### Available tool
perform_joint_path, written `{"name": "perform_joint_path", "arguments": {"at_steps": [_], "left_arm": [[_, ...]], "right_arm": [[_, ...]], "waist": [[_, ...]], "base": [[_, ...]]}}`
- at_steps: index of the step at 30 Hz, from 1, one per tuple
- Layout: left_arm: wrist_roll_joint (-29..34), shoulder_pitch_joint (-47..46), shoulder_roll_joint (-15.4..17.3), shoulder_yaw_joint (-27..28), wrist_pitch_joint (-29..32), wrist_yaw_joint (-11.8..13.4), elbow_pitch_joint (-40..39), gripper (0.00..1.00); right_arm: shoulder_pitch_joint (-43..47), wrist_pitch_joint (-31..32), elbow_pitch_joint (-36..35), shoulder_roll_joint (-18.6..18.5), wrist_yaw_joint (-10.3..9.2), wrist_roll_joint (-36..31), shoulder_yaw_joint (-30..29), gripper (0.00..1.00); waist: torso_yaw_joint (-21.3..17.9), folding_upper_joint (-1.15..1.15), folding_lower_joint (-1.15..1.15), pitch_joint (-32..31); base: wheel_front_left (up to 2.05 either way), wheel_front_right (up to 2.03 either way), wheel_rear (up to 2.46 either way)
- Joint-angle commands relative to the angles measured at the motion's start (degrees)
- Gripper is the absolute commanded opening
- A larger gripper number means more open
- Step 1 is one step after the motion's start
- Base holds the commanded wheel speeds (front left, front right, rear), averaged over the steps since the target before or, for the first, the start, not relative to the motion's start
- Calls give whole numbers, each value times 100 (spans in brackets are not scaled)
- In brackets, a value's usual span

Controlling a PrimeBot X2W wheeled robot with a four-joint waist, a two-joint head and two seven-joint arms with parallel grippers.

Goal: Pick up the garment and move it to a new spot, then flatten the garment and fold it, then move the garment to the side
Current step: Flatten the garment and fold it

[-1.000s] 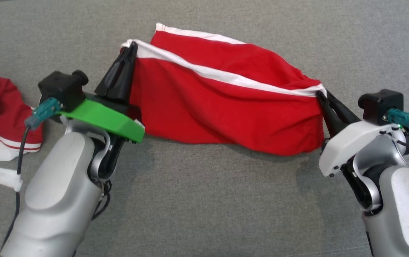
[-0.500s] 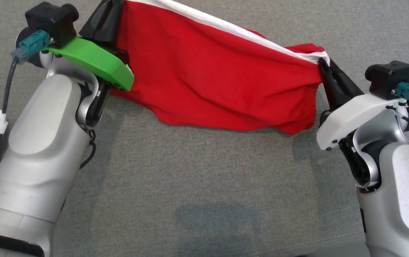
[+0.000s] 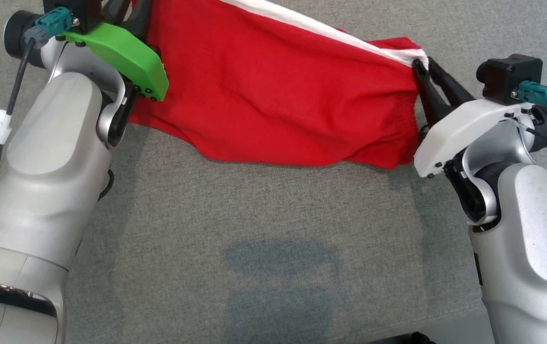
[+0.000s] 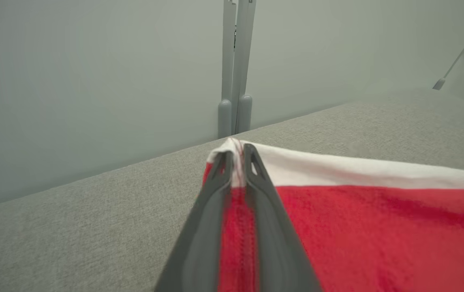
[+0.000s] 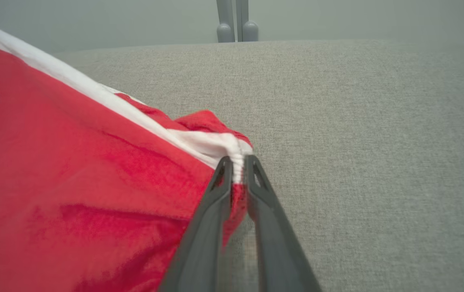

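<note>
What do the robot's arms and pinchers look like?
Both are smooth silver-grey. The left arm wears a bright green plate, the right arm a white plate. The left tool and right tool each have two long, thin dark fingers. Each wrist has a teal plug with a black cable.

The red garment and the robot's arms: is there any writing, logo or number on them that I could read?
None to read. The red garment shows only a plain white band; the green cover and white cover on the wrists bear no lettering.
</note>
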Motion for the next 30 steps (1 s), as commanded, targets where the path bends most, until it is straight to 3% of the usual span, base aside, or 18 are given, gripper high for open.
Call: {"name": "perform_joint_path", "arguments": {"at_steps": [1, 13, 20, 30], "left_arm": [[56, -154, -13, -16, -83, 38, 75, 100], [139, 147, -62, -131, -297, 50, 616, 100], [-7, 588, -65, -298, -30, -16, 930, 100], [-263, 1134, -63, -420, 408, -56, 1132, 100]], "right_arm": [[-108, -58, 43, -12, -8, 1, -17, 100], [259, -322, -260, -11, -8, -138, -338, 100], [1033, -590, -715, -10, -8, 12, -728, 100], [2046, -980, -990, -11, -8, -21, -728, 100]], "waist": [[29, 0, 0, 18], [221, 0, 0, -365], [263, 0, 0, -766], [176, 0, 0, -1249]], "base": [[0, 0, 0], [0, 0, 0], [0, 0, 0], [0, 0, 0]]}}
